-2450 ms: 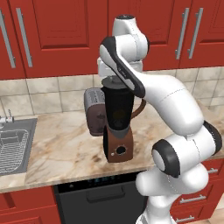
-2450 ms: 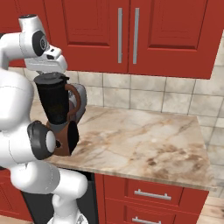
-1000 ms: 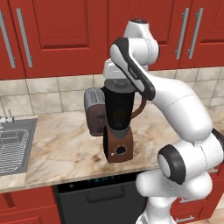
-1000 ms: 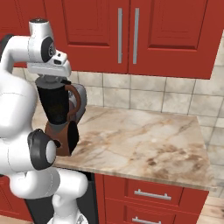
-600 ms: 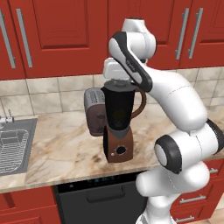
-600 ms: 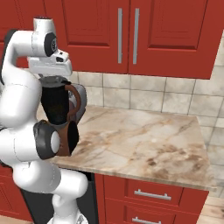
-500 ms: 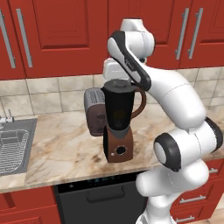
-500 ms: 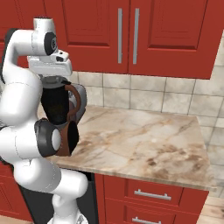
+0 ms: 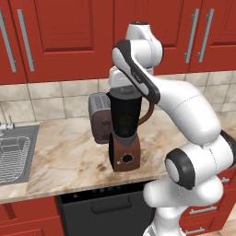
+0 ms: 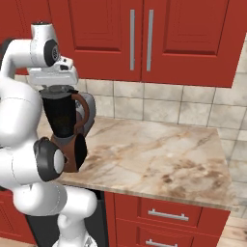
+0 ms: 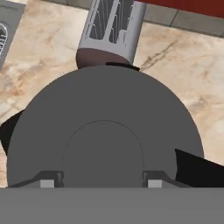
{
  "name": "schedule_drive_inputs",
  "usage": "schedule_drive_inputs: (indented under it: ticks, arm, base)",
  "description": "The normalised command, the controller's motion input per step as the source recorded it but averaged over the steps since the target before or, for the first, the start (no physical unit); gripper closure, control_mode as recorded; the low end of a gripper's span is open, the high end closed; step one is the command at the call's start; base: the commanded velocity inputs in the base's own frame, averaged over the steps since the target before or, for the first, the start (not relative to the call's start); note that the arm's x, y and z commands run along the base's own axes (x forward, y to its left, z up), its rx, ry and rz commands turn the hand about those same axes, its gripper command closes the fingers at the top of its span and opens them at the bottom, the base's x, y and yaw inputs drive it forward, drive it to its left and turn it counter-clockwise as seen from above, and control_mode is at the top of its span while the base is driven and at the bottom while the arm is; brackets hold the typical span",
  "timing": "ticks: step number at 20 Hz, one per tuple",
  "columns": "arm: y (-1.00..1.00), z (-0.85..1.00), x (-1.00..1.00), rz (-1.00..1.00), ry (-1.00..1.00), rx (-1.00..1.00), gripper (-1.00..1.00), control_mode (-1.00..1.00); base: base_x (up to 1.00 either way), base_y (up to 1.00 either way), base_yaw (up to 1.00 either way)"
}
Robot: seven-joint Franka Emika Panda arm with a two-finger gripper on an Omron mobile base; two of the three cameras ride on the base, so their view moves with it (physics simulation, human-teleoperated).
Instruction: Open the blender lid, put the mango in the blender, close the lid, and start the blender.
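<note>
**Arm presses on the blender lid to close it**

A white robot arm reached over a marble table under red cabinets. Its hand hung straight down over the blender point(image 9: 125, 133), which stood near the table's front edge, brown base below and dark jar above, the curved handle turned to the right, along the counter. Just behind it stood a toaster point(image 9: 99, 117). A sink point(image 9: 14, 154) lay well to the left.

From the camera on the hand, the lid point(image 11: 105, 131) showed as a broad grey disc with a raised round knob at its centre. The two fingers point(image 11: 51, 180) stood one on each side of that knob, right against it. The gripper point(image 11: 101, 181) looked clenched on the knob, and the lid sat flat on the jar's rim. From the side cameras the hand point(image 10: 52, 76) pressed down onto the top of the jar.

I could not spot the mango anywhere.

By my reading, a later step was in hand: closing the lid, with the fruit already in the jar. The next move would be to leave the lid seated on the jar, then start the blender.
</note>
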Motion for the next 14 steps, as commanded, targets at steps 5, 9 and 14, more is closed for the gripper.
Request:
schedule_drive_inputs:
  ticks: [5, 9, 14]
  arm:
    - [0.01, -0.75, -0.07, 0.09, 0.00, -0.01, -1.00, -1.00]
    - [0.00, -0.02, -0.02, 0.05, -0.05, 0.00, -1.00, -1.00]
    - [0.00, 0.02, 0.18, 0.01, 0.00, 0.00, -1.00, -1.00]
  base:
    - [0.00, 0.00, 0.00]
    - [0.00, 0.00, 0.00]
    - [0.00, 0.00, 0.00]
